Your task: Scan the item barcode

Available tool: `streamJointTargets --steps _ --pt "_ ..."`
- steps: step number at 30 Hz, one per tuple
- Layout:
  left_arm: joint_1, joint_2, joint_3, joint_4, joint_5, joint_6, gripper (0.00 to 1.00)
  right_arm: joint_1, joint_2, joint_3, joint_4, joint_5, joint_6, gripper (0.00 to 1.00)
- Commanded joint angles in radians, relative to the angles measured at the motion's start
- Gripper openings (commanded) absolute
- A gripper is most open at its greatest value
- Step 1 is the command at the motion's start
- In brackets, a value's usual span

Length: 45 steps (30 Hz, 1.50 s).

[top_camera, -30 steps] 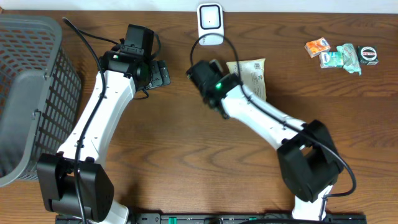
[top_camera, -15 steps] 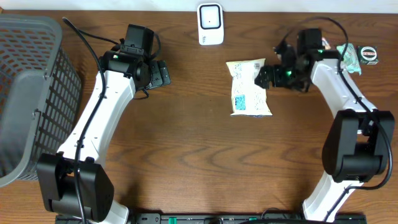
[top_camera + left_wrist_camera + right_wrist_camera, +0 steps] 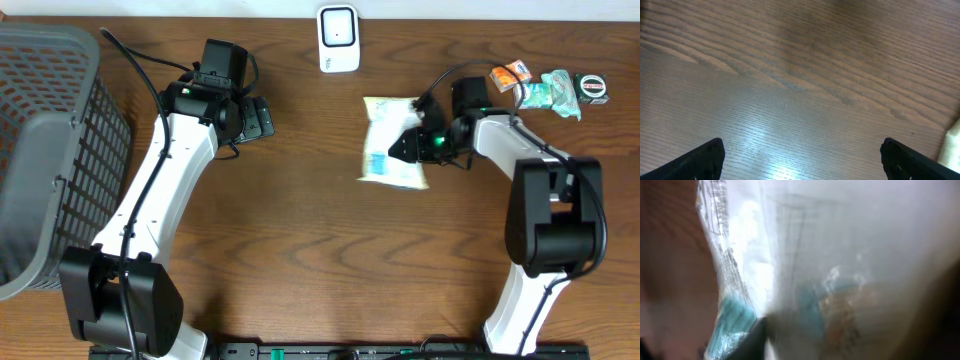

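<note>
Right gripper (image 3: 404, 147): closed on the right edge of the snack packet (image 3: 385, 152), judging by the overhead view. Wrist view too blurred to confirm, with only film and print pressed close to the lens. Edge grip likely chosen to turn the packet over.

Packet location: centre-right of the table (image 3: 300, 230), below and to the right of the scanner (image 3: 338, 38), with only a small gap between them.

Left gripper (image 3: 262, 118): jaws fully spread, nothing between them. Positioned over bare wood left of the scanner, clear of the path between packet and scanner.

Basket (image 3: 50, 130): at the far left edge, likely for scanned goods. Other small items (image 3: 545, 88): grouped in the top right corner, apart from both arms.

Next step, as judged: turn the packet over on the table and let go of it. Risk: thin film slipping out of a shallow edge grip.
</note>
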Motion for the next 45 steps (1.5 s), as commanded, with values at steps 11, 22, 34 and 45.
streamJointTargets --steps 11,22,34,45 --pt "0.003 0.0 -0.001 -0.003 -0.002 -0.002 0.98 0.054 -0.15 0.144 -0.145 0.381 0.047 0.01" --pt "0.003 0.0 -0.001 -0.003 -0.002 -0.002 0.98 0.322 -0.243 0.162 -0.203 1.313 0.051 0.01" --pt "0.003 0.0 -0.001 -0.003 -0.002 -0.002 0.98 0.388 -0.08 0.162 -0.304 1.545 0.05 0.01" --pt "0.003 0.0 -0.001 -0.003 -0.002 -0.002 0.98 0.581 -0.056 0.162 -0.307 1.384 0.051 0.57"
